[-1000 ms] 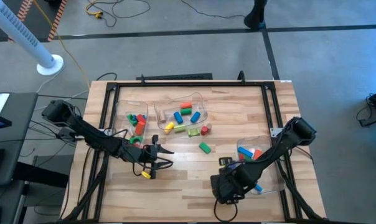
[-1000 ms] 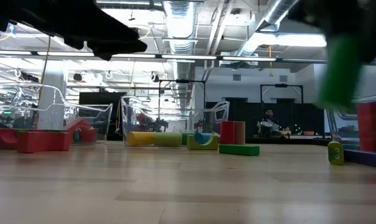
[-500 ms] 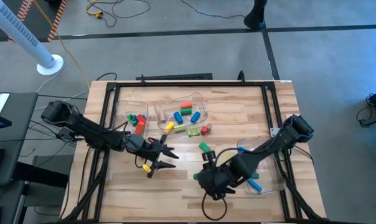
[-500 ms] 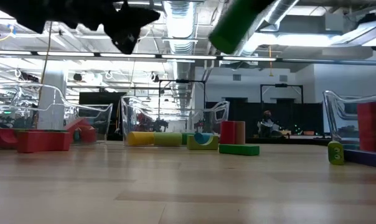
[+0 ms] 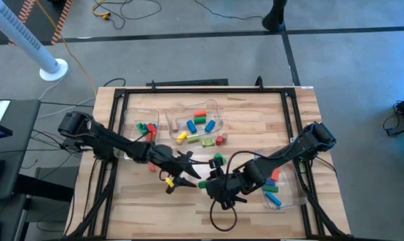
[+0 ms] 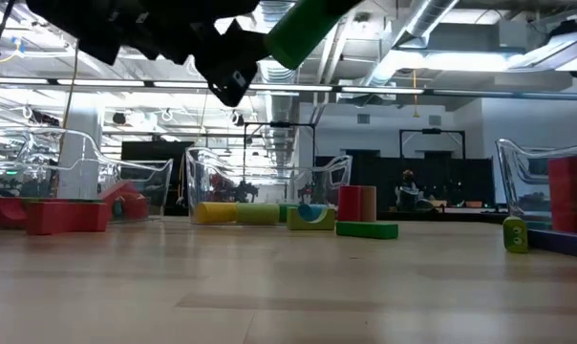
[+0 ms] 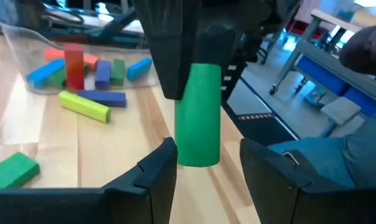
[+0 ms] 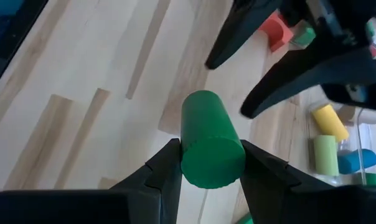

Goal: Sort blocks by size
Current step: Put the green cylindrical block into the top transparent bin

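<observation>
Green cylinder block [image 8: 211, 140] held aloft mid-table, pinched in right gripper [image 5: 212, 186], long axis pointing at left gripper [image 5: 186, 175] just to its left, whose fingers are spread either side of cylinder's free end for a handover.

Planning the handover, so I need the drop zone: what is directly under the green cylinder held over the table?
Bare wooden table lies under the green cylinder, which the right gripper grips. The left gripper is moving in toward it, part open. The spot straight below is hidden by the cylinder.
</observation>
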Controlling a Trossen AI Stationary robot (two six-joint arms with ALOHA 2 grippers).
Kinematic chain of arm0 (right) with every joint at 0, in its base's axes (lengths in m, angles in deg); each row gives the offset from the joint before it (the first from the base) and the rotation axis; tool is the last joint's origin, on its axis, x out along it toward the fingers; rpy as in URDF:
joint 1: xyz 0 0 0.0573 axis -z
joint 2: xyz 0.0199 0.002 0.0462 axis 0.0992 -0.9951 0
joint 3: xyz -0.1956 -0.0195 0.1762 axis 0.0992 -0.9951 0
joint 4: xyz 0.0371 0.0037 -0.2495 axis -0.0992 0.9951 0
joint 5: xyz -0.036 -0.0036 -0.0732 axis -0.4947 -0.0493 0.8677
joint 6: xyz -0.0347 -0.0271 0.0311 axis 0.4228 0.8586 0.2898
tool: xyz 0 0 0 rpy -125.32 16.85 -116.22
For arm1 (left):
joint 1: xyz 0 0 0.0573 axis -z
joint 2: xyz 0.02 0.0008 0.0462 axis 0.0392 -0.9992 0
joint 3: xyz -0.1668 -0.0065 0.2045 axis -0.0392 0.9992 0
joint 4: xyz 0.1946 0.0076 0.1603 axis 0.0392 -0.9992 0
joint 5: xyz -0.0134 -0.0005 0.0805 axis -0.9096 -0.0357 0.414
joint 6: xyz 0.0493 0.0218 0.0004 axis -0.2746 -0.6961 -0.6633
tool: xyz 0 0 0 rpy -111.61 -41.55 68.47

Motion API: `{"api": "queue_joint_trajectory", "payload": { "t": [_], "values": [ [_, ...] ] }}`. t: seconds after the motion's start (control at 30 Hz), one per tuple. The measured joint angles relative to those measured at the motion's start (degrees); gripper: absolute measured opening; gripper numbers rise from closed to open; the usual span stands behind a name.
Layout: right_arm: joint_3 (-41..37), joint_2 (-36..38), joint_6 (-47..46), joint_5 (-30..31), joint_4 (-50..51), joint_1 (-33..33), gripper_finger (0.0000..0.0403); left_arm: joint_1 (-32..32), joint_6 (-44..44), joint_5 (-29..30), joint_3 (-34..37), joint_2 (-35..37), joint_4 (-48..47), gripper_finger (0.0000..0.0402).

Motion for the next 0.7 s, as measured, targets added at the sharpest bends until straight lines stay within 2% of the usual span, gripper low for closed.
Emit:
{"api": "queue_joint_trajectory", "payload": {
  "t": [0.47,0.7],
  "values": [
    [0.00,-0.01,1.71,-0.45,-1.49,0.01,0.0165,-0.03,-0.51,-3.84,-7.60,-7.42,-3.08,0.0169],
    [0.00,-0.01,1.37,-0.19,-1.28,-0.09,0.0165,-0.03,-1.31,-3.74,-8.38,-8.06,-2.36,0.0168]
  ]
}}
